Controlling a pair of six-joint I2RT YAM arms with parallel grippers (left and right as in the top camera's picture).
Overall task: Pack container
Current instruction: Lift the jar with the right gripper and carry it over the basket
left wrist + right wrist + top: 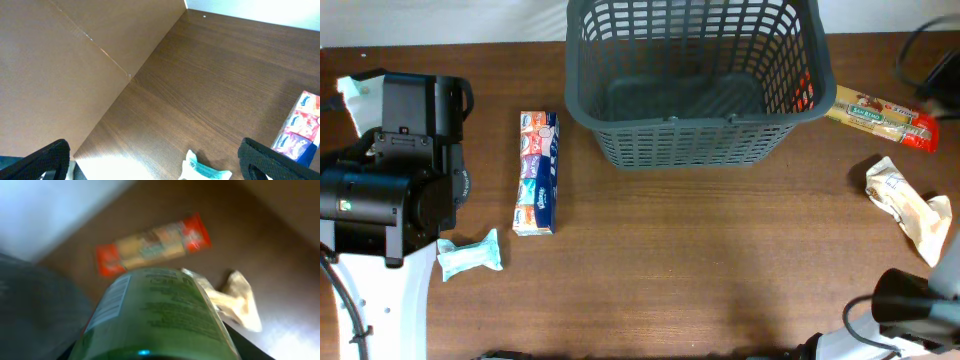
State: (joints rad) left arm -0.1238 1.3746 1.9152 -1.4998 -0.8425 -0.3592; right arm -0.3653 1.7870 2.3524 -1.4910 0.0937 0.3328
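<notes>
Container (695, 145) sits upright against the far edge of the tabletop (720, 270), about midway along it. Our left hand (155, 162) hangs near the left edge, well apart from the container, which lies to its right and farther back. Its fingers (260, 160) stand wide apart with nothing between them. Our right hand (155, 352) is over the far right part of the tabletop. From there the container lies well away to the left, a dark blur at the left of the right wrist view. That hand is closed around a green can (155, 310), which fills much of that view and hides nearly all of the fingers.

We see dark brown wood grain on the tabletop and a white surface (260, 10) beyond its far edge.

Between the left hand and the container a tissue pack (537, 173) lies lengthwise from far to near. A small teal packet (470, 255) rests just beside the left arm, closer to the near edge. Right of the container lies a long pasta pack (880, 118) with orange-red ends; we cannot tell whether it touches the container's right rim. A crumpled pale bag (910, 210) lies near the right edge, closer to the near edge than the pasta pack. A black cable (920, 55) loops at the far right corner.
</notes>
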